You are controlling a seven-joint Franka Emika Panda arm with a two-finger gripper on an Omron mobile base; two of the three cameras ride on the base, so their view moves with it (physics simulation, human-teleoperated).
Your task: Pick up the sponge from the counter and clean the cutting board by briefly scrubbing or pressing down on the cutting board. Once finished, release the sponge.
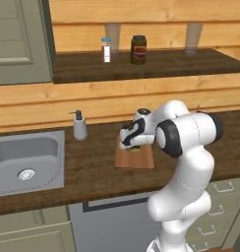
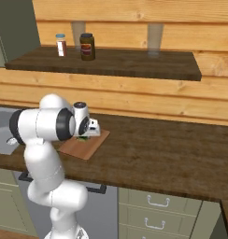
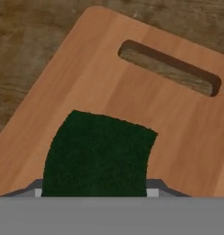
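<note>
- Dark wood-grain counter (image 1: 92, 167) runs under your arm, below a wall of light wooden planks.
- Your gripper (image 1: 133, 147) is low over the cutting board (image 1: 141, 160), jaws wide apart and holding the sponge (image 3: 98, 153).
- You see the sponge from the hand camera as a dark green patch lying on the board, on the side near the slot handle (image 3: 171, 68).
- From the base views only a small green piece shows under the hand, near the board's back edge.
- Left of the board you find a grey soap dispenser (image 1: 79, 126), and further left the steel sink (image 1: 23, 160).
- Above and behind the board, the upper shelf (image 1: 141, 66) carries a small bottle (image 1: 106, 49) and a dark jar (image 1: 138, 49).
</note>
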